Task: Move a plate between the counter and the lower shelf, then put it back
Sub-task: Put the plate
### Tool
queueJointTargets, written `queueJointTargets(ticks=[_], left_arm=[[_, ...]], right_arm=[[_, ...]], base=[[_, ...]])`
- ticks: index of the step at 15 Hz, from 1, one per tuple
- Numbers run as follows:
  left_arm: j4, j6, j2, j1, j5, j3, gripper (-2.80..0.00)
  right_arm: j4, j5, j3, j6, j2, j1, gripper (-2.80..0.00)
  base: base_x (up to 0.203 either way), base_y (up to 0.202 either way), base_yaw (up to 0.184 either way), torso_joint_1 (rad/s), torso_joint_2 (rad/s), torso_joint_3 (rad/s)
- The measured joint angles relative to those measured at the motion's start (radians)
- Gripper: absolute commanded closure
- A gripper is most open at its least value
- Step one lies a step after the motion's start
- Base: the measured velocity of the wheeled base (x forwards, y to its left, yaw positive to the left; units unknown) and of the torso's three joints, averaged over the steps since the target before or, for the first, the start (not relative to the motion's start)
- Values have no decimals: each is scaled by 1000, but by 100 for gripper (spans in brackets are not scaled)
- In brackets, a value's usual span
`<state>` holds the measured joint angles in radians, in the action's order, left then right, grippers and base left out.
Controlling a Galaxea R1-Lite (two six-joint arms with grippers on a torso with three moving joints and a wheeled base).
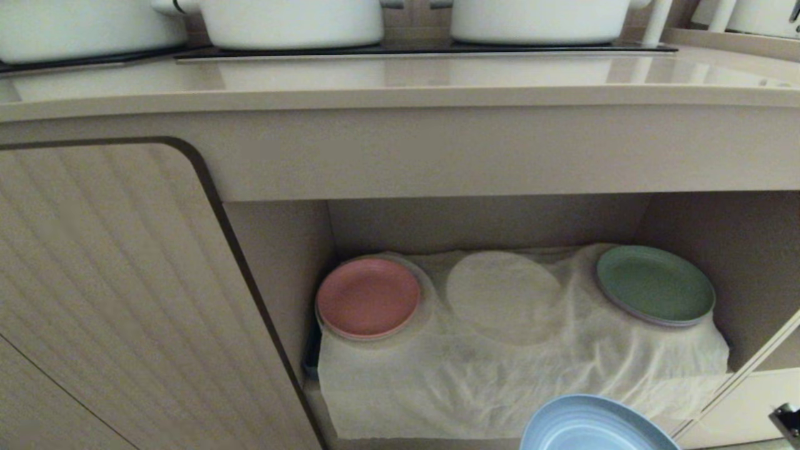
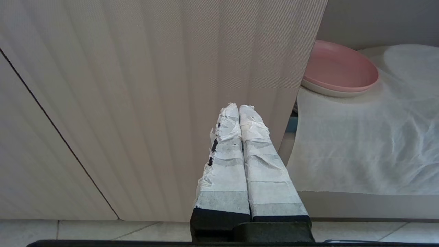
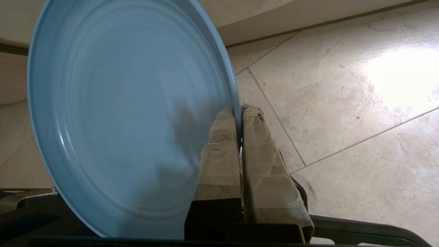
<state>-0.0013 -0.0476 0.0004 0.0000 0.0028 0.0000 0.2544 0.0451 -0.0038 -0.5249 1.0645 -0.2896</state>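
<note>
Two taped fingers of our right gripper (image 3: 240, 113) pinch the light blue plate (image 1: 597, 425) by its rim, low before the lower shelf (image 1: 500, 350). We judge it should stay level and aim for the bare middle hump (image 1: 503, 297), between the pink plate (image 1: 369, 297) and green plate (image 1: 655, 284). Our left gripper (image 2: 239, 107) idles shut and empty. Only the blue plate's far edge shows in the head view, the gripper not at all.

Head and left-wrist views sharing pink plate (image 1: 367, 297)

Lower shelf (image 1: 687, 219), under counter (image 1: 400, 87): cloth (image 1: 500, 375) bearing two stacks of plates, left and right; another plate (image 1: 594, 428) in front.
</note>
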Motion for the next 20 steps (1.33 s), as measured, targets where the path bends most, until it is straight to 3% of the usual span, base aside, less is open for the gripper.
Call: queueJointTargets(ticks=[7, 11, 20], left_arm=[[0, 0, 0, 0, 0, 0, 0], [-1, 0, 0, 0, 0, 0, 0], [0, 0, 0, 0, 0, 0, 0]], right_arm=[[11, 1, 4, 0, -1, -1, 0], [12, 0, 4, 0, -1, -1, 0], [15, -1, 1, 0, -1, -1, 0]], base=[[0, 0, 0, 0, 0, 0], [0, 0, 0, 44, -215, -236], [0, 0, 0, 182, -494, -291]])
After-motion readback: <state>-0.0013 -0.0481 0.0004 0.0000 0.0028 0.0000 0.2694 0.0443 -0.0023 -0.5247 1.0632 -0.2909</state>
